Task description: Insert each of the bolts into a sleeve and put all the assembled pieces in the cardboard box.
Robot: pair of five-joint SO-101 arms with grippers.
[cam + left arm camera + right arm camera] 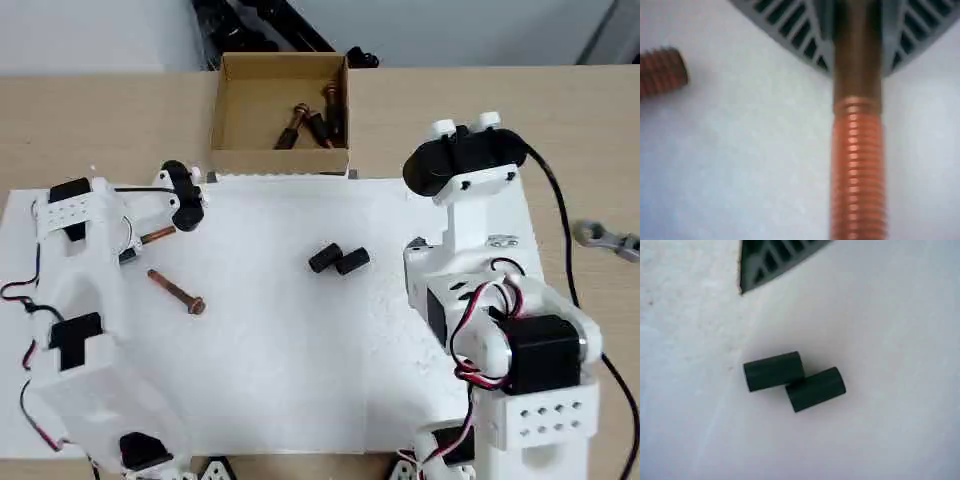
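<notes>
So, the left hand point(857, 40) is pinching a copper-coloured bolt point(857, 165) by the smooth part of its shaft. The threaded end sticks out past the jaws over the white sheet point(270, 370) that covers most of the surface point(100, 110). That's over by the left edge of the surface, roughly halfway back. A second bolt point(177, 291) lies flat on the sheet just beside it, a bit nearer the front edge, and nothing is touching it. Two black sleeves point(338, 259) lie on their sides around the middle of the sheet, touching each other and slightly staggered. The right hand point(780, 262) hangs over the sheet near that pair, toward the right edge, and honestly I can't tell whether it's spread or pressed together. The cardboard box point(280, 160) sits at the middle of the far edge of the surface, right up against the back of the sheet. Inside it are a few assembled pieces point(300, 122), bolts with dark sleeves on them, bunched toward its right wall. Over at the right edge of the surface there's a small metal tool point(603, 236) on the bare wood, well apart from everything else.
</notes>
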